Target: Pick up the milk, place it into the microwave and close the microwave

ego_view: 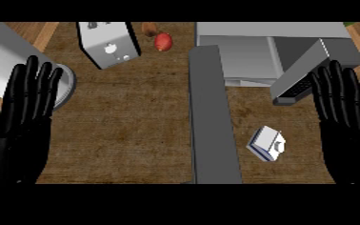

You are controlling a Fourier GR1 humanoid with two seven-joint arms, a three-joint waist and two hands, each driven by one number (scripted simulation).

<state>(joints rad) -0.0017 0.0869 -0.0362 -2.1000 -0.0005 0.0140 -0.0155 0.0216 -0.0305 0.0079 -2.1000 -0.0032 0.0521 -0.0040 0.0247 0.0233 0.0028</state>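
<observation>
Right hand (341, 107) rests open at the view's right edge, holding nothing; left hand (28, 109) likewise at the left edge; milk (267, 143) sits on the worktop (126, 133) between the right hand and the open microwave door (211, 119); microwave (239, 52) stands beyond.

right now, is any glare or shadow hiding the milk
Head view: the light is even; the milk shows no glare and no shadow covers it; the counter is evenly lit too; the black left hand and right hand read as dark open shapes at the sides.
</observation>
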